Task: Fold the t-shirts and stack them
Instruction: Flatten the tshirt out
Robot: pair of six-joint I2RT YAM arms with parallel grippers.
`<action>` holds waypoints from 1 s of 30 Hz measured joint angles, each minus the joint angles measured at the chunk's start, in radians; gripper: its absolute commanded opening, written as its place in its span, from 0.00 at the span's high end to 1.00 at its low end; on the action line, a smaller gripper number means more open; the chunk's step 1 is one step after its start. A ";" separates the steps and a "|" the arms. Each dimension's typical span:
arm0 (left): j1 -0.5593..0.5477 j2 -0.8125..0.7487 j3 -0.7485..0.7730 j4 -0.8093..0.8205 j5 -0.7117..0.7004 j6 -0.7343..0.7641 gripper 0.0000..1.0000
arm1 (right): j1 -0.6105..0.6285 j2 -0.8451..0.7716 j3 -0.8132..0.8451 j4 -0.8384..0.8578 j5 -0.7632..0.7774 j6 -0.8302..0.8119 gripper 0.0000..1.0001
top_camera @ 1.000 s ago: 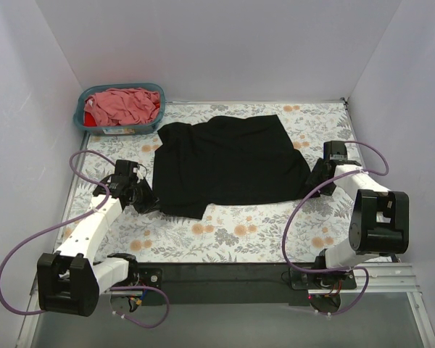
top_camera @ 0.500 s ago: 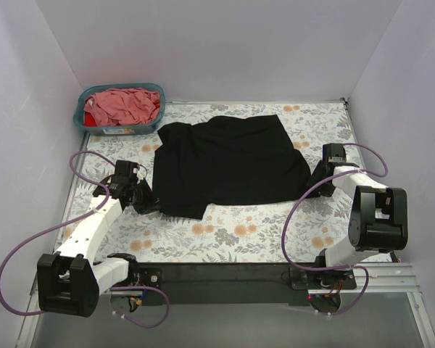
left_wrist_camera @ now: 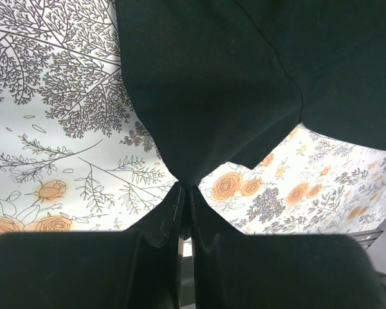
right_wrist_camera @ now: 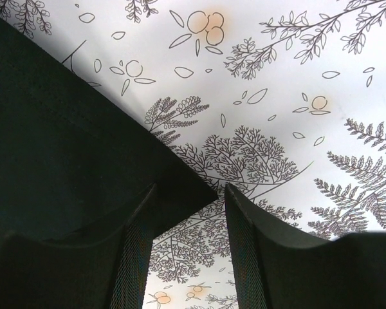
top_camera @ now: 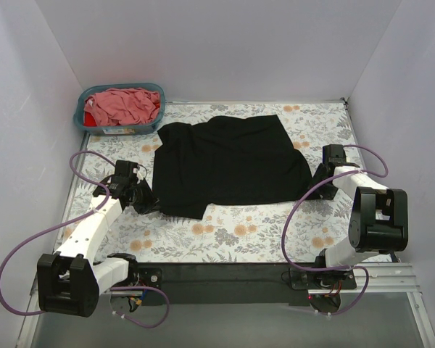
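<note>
The black t-shirt (top_camera: 228, 163) lies spread on the flowered table. My left gripper (top_camera: 148, 204) is at the shirt's near left corner and is shut on that corner of the black cloth (left_wrist_camera: 199, 116); the jaws are pressed together with the cloth pinched between them (left_wrist_camera: 185, 188). My right gripper (top_camera: 312, 183) is at the shirt's right corner and is open; a corner of the black shirt (right_wrist_camera: 83, 154) lies between its fingers (right_wrist_camera: 188, 193), not gripped. Pink and red shirts (top_camera: 123, 105) are heaped in the basket.
A teal plastic basket (top_camera: 83, 122) stands at the back left corner. White walls close in the table on the left, back and right. Purple cables loop beside both arms. A black rail runs along the near edge.
The right gripper has crept slightly toward the shirt's right corner. The left arm and the shirt look unchanged.
</note>
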State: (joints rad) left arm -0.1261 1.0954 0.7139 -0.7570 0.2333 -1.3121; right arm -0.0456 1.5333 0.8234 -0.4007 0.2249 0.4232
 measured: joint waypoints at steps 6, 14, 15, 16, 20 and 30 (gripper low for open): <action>0.000 0.000 0.000 0.000 0.000 0.000 1.00 | 0.000 0.000 -0.002 0.000 -0.005 0.001 0.48; 0.000 -0.018 0.000 -0.002 0.000 0.000 1.00 | -0.002 -0.005 -0.013 0.010 -0.015 0.011 0.79; 0.000 -0.019 0.000 -0.002 0.000 -0.001 1.00 | -0.002 -0.007 -0.015 0.013 -0.019 0.016 0.87; 0.000 -0.019 0.000 -0.002 0.000 -0.001 1.00 | -0.003 -0.008 -0.016 0.015 -0.025 0.018 0.90; 0.000 -0.019 0.000 -0.002 -0.001 -0.002 1.00 | -0.005 -0.012 -0.021 0.021 -0.040 0.023 0.99; 0.010 0.157 0.235 -0.046 -0.093 -0.004 1.00 | -0.004 -0.013 0.101 -0.135 -0.050 0.010 0.99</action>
State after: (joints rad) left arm -0.1162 1.2526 0.9489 -0.8032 0.1406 -1.3163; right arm -0.0494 1.5200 0.9241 -0.5362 0.1753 0.4328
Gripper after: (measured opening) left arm 0.023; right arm 0.030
